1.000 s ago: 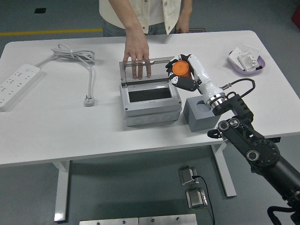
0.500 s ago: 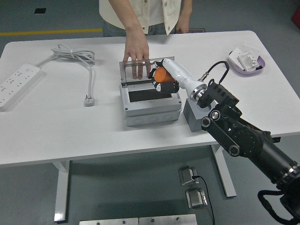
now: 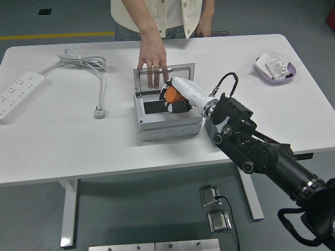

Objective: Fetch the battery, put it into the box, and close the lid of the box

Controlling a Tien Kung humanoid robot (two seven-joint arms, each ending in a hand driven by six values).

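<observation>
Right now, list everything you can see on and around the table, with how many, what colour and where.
battery: one, orange, in the right hand over the open box
box: one, grey, table centre
lid: one, clear, upright at the box's back
block: one, grey, right of the box, mostly hidden by the arm
power strip: one, white, far left
cable: one, white, with plug, left of the box
tray: one, purple, holding white pieces, far right
table: one, white
person's hand: one, resting on the lid
right hand: one, black and white, gripping the battery
</observation>
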